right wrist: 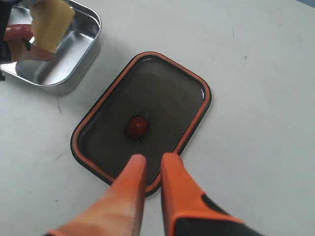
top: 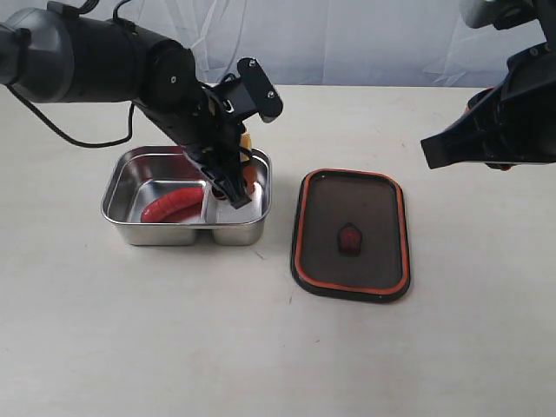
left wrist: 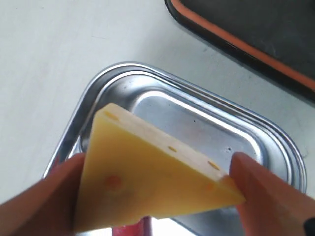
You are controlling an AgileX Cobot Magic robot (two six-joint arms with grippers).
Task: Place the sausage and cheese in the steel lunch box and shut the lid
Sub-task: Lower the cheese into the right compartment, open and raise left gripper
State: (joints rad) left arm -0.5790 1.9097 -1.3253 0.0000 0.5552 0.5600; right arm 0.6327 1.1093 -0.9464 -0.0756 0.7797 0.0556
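The left gripper (left wrist: 155, 194) is clamped on the cheese (left wrist: 147, 179), one orange finger (left wrist: 47, 201) pressed to each end of the wedge. The cheese is pale yellow and triangular, with a lighter top edge and a few shallow orange-tinted dimples. In the exterior view it hangs left of centre, over the smaller, right-hand compartment of the steel lunch box (top: 122, 221), whose shiny floor shows bare beneath it; whether it touches that floor cannot be told. The glossy red sausage (top: 171, 204) lies curved in the larger compartment on the left. The right gripper (right wrist: 151, 169), its fingers drawn nearly together on nothing, hovers to the right of the lid (top: 382, 234), which lies flat on the table (top: 261, 347) right of the box, apart from it, orange rim and red valve tab (top: 348, 241) showing.
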